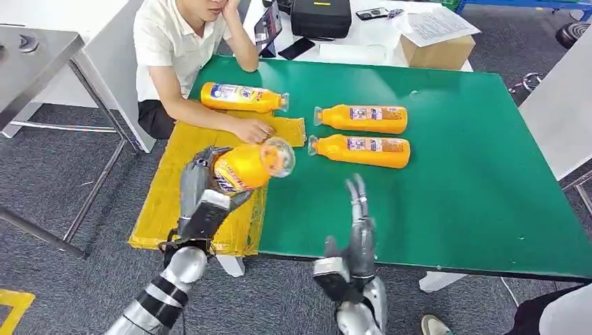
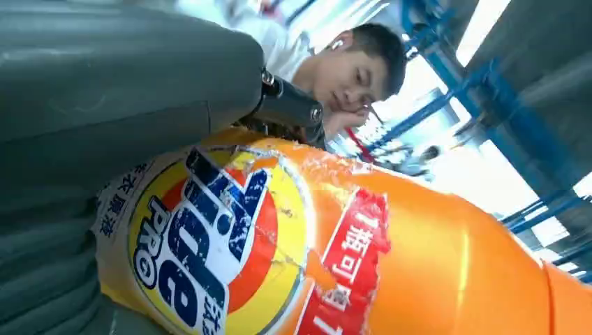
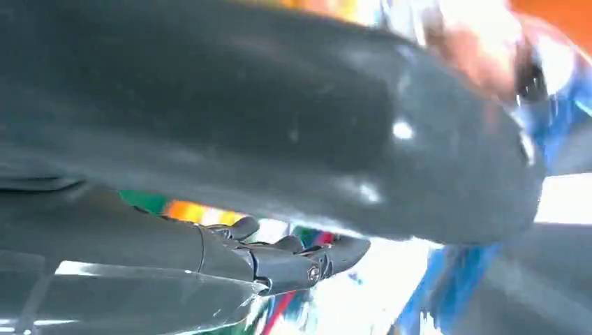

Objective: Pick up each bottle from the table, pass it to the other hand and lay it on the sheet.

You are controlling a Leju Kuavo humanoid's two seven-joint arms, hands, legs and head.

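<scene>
My left hand (image 1: 206,201) grips an orange bottle (image 1: 250,165) with a clear cap, held above the yellow sheet (image 1: 173,183) at the table's left edge. The left wrist view shows that bottle's label (image 2: 230,244) close up against my hand (image 2: 84,139). A second orange bottle (image 1: 243,97) lies on the sheet's far end. Two more orange bottles (image 1: 363,118) (image 1: 361,151) lie side by side on the green table (image 1: 475,174). My right hand (image 1: 357,230) is raised over the table's front edge, fingers straight and apart, holding nothing. Its thumb and fingers (image 3: 293,262) appear in the right wrist view.
A person in a white shirt (image 1: 174,49) sits at the far left of the table, one hand (image 1: 251,130) resting on the sheet near the held bottle. A cardboard box (image 1: 436,43), a black case (image 1: 321,17) and phones sit behind the table.
</scene>
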